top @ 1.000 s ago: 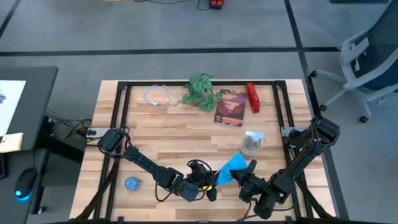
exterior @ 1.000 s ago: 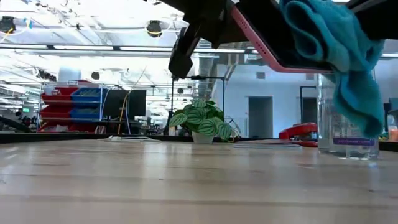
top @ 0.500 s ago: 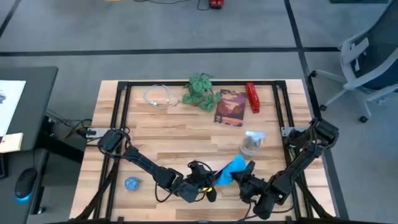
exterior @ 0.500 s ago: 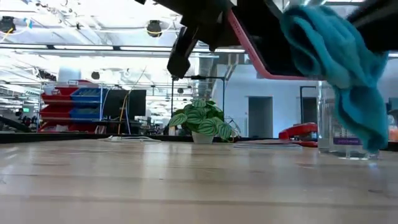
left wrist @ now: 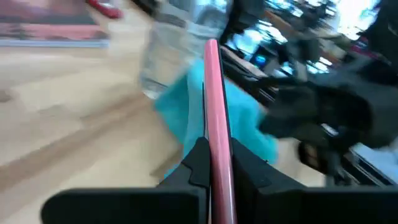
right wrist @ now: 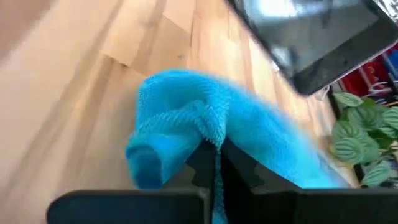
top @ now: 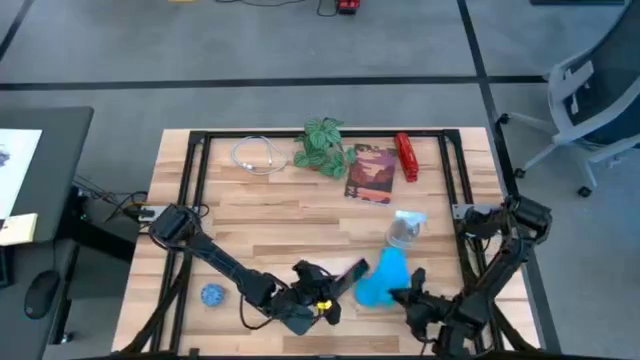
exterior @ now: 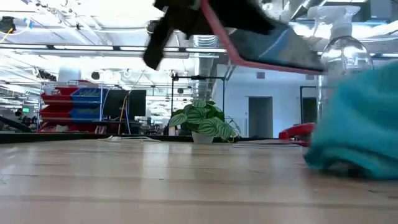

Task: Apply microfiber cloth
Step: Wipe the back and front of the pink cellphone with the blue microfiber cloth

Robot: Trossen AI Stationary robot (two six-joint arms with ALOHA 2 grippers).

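- The left gripper (top: 335, 290) is seen at the near edge of the counter (top: 250, 215), its arm stretched low from its base at the left side across to the middle; its fingers (left wrist: 199, 163) are clamped on the edge of a pink-cased phone (top: 350, 276), which is held off the counter and tilted, as the low view shows (exterior: 261, 46).
- The right gripper (top: 400, 297) is placed just right of the phone, its arm folded back from the base at the right side and lying low along the near right corner; in the right wrist view its fingers (right wrist: 202, 165) are pinched together on a fold of the microfiber cloth (right wrist: 205, 134).
- The microfiber cloth (top: 381, 280) is bunched in a heap between the two grippers, just beside the phone; in the low view it appears to rest on the counter (exterior: 357, 140), though contact with the phone cannot be told.
- A small blue patterned ball (top: 211, 295) lies near the front left, well apart from the cloth.
- A clear spray bottle (top: 404, 228) stands upright just behind the cloth.
- Farther back, a magazine (top: 371, 173) lies flat, with a red stapler (top: 406, 156) beside it on the right and a small potted plant (top: 323, 144) on the left.
- A coiled white cable (top: 256, 155) lies at the far left of the counter.
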